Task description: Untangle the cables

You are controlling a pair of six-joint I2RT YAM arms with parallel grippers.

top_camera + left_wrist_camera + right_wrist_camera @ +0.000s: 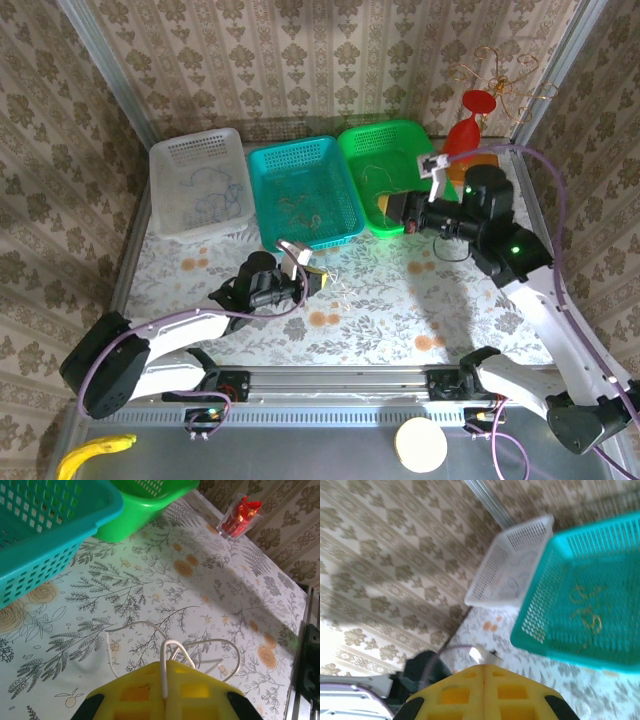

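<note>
— What do the cables look like?

— Very thin, like threads. The cream cable (215, 639) lies in loose loops on the desk (210, 580). It is around the middle of the desk, just in front of the teal basket (290, 150).

— Who has it?

— The left gripper (167, 669). Its yellow fingers are pressed together and they pinch one loop of the cream cable. The loop goes up between the fingers.

— And the other ones?

— The bluish cables (215, 190) curl in the white basket (195, 140), at the far left corner of the desk. The brown-yellow cables (585, 611) lie in squiggles in the teal basket, at the middle of the far edge.

— What about the right gripper (484, 669)?

— Its fingers are pressed together too, and nothing shows between them. It hangs over the green basket (390, 150), a little right of the middle of the desk.
</note>
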